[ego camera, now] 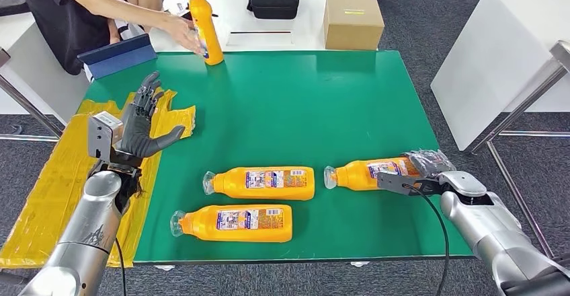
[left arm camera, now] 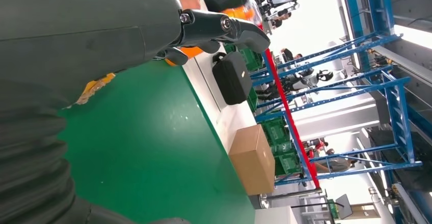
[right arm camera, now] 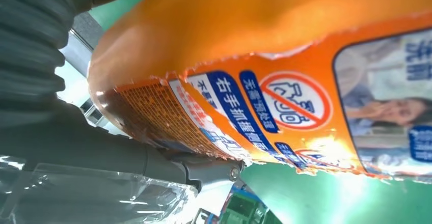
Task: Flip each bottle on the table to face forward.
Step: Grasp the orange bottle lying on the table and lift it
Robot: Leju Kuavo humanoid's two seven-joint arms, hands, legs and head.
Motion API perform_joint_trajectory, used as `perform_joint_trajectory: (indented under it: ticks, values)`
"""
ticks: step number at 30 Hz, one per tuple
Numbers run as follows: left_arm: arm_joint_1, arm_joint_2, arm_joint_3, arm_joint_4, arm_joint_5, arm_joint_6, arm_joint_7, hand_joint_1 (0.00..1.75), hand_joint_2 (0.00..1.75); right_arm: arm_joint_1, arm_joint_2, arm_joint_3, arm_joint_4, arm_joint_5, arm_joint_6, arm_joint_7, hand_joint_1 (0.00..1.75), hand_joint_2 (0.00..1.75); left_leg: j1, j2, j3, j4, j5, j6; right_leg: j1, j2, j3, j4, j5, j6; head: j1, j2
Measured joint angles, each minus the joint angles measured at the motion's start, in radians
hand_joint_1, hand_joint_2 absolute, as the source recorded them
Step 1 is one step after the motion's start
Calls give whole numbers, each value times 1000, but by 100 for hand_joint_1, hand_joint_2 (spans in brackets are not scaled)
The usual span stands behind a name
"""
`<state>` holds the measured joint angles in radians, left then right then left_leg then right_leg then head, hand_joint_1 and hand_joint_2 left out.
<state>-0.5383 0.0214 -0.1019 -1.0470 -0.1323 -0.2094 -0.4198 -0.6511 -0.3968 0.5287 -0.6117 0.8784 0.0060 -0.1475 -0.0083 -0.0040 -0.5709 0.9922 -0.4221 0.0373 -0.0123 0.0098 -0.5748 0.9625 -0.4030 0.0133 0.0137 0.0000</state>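
Much of the right hand point(ego camera: 422, 163) is being hidden by crinkled clear plastic wrap, so its fingers are hard to make out in the head view; the right wrist view is being crowded by orange plastic and a torn-edged label pressed close against the grey thumb. The hand is being held clamped on the base end of the orange plastic bottle nearest the right edge point(ego camera: 368, 173), which is lying on its side on the green table point(ego camera: 322, 107), clear cap towards the left. Two more orange bottles are being left flat near the front edge: the middle one point(ego camera: 261, 183) and the front one point(ego camera: 235, 223), labels up. The left hand point(ego camera: 143, 122) is being held raised over the yellow sheet point(ego camera: 40, 202) at the left edge, fingers spread apart, nothing in them. At the far left corner, a fourth orange bottle point(ego camera: 204, 23) is being steadied upright by a person's hand point(ego camera: 180, 32), wholly in view.
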Motion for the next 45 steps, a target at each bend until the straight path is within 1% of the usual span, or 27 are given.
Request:
perform_joint_trajectory:
  ticks: [8,12,19,21,26,29,33,38,40,43,45]
  values:
    - [13,0,9,0,-1,0,-3,0,175,17,20,-39,-3,9,-48,-3,175,175,0,3,0,0,0,0,0,2,0,0,1,-2,0,0]
    - [18,4,14,-5,-1,0,-3,0,175,44,29,-70,-32,10,-86,-2,175,175,1,4,0,0,0,0,0,3,0,0,2,-3,0,0]
    - [28,5,17,-14,-1,2,-2,0,175,80,39,-103,-81,10,-113,4,175,175,2,5,0,0,0,0,0,4,-1,0,2,-3,0,0]
    - [32,5,19,-22,-1,5,0,0,175,110,45,-123,-129,6,-138,20,175,175,2,3,-2,0,1,0,0,3,-2,0,2,-3,0,0]
    - [40,5,30,-49,-2,6,23,0,175,184,75,-205,-325,-1,-189,90,175,175,2,0,-10,0,3,-1,0,2,-11,1,2,-3,0,0]
    - [41,4,34,-63,-5,6,33,0,175,215,98,-255,-427,-24,-246,101,175,175,2,0,-13,0,3,-1,0,1,-14,1,2,-3,0,0]
    - [40,-4,34,-77,-12,12,41,0,175,263,154,-327,-549,-114,-361,74,175,175,2,0,-17,0,3,-1,0,1,-17,1,2,-3,0,0]
    - [34,-18,31,-86,-14,22,52,0,175,293,229,-386,-638,-248,-455,16,175,175,1,0,-18,0,3,-1,1,1,-18,1,2,-3,0,0]
    - [34,-20,31,-89,-9,20,54,0,175,308,253,-408,-663,-348,-469,-33,175,175,1,0,-18,0,3,-1,1,1,-17,1,2,-3,0,0]
    - [36,-23,30,-91,6,7,53,0,175,325,287,-434,-684,-528,-458,-125,175,175,1,0,-18,0,3,-1,1,1,-17,1,2,-3,0,0]
    - [37,-24,29,-91,10,2,53,0,175,330,301,-443,-688,-570,-454,-152,175,175,1,0,-18,0,3,-1,1,1,-17,1,2,-3,0,0]
